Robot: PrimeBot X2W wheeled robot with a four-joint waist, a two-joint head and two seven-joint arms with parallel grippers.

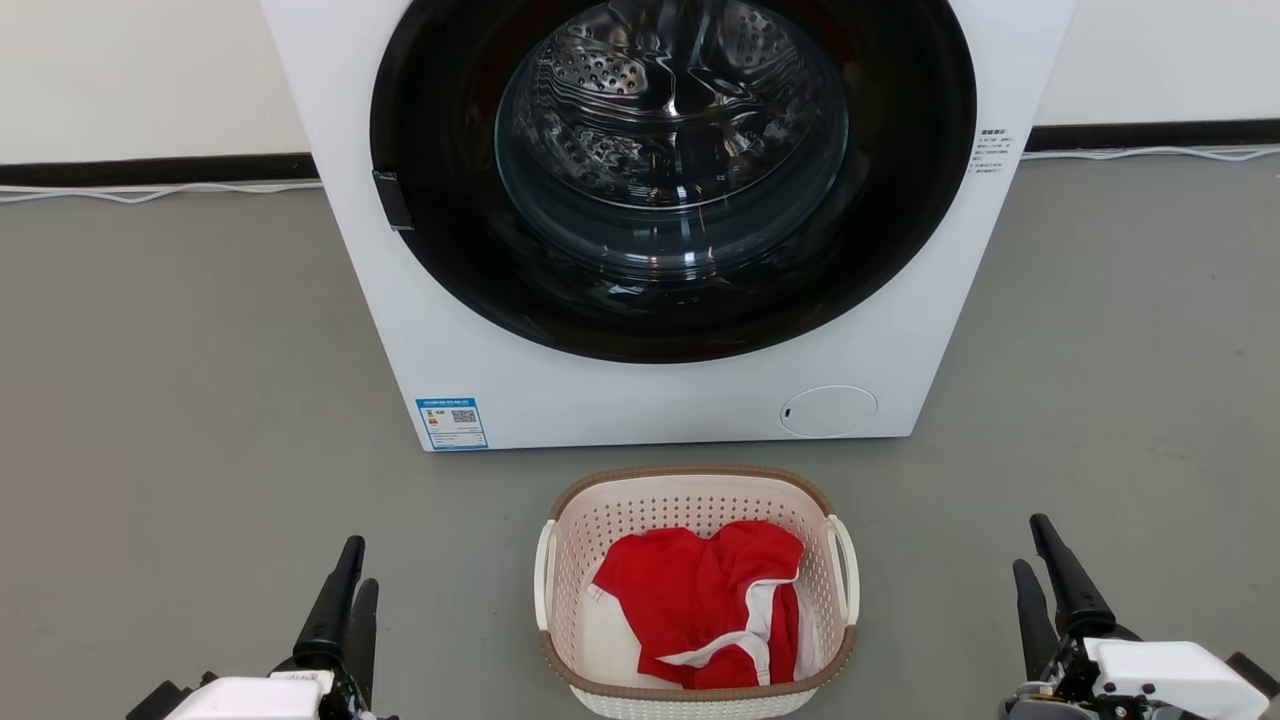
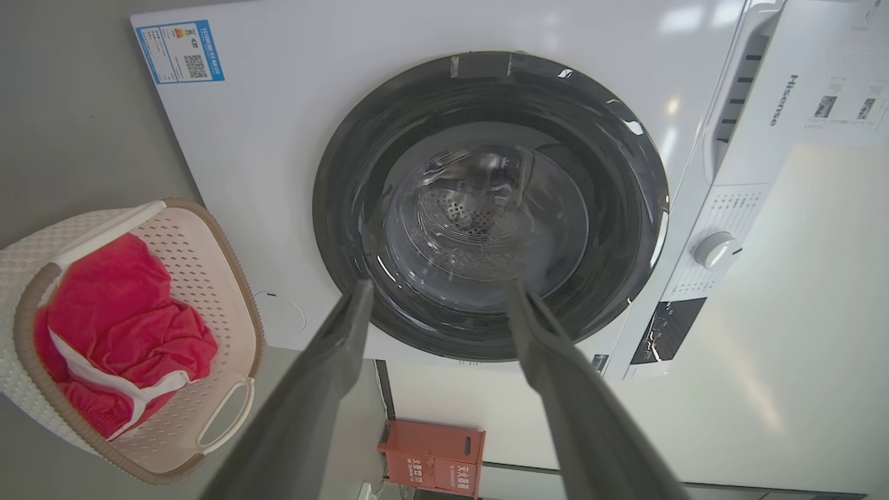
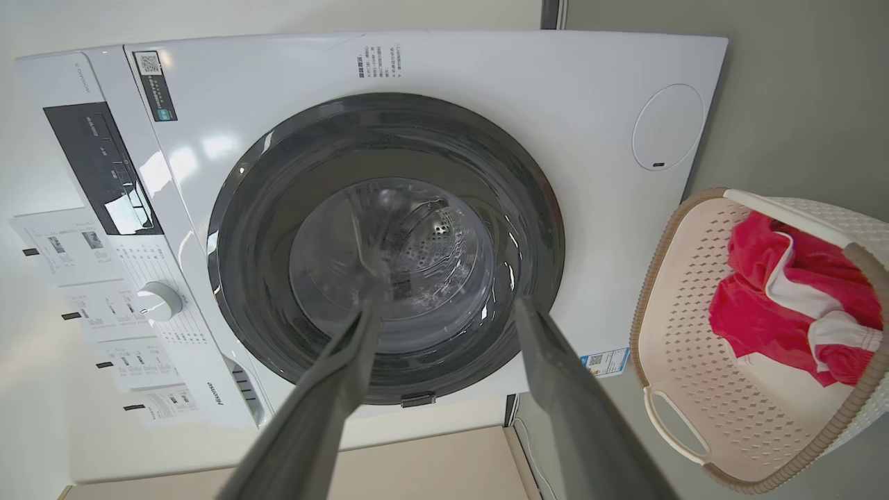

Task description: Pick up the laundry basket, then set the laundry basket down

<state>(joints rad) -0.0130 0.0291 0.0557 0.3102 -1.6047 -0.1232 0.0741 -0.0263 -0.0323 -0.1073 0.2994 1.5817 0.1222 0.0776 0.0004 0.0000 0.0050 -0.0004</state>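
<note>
The laundry basket (image 1: 690, 482) stands on the grey floor in front of the washing machine, cream-white, perforated, with a brown rim and white side handles. A red and white garment (image 1: 700, 600) lies inside it. My left gripper (image 1: 352, 565) is low at the left, well apart from the basket, its fingers open and empty. My right gripper (image 1: 1034, 545) is low at the right, also apart from the basket and open. The left wrist view has the basket (image 2: 208, 278) at its left with my left gripper (image 2: 437, 295) pointing at the machine door. In the right wrist view the basket (image 3: 677, 326) lies right of my right gripper (image 3: 448, 312).
A white front-loading washing machine (image 1: 450, 300) with a closed dark round door (image 1: 670, 170) stands just beyond the basket, against a white wall. A white cable (image 1: 150, 192) runs along the floor by the wall. A red crate (image 2: 430, 455) sits near the wall in the left wrist view.
</note>
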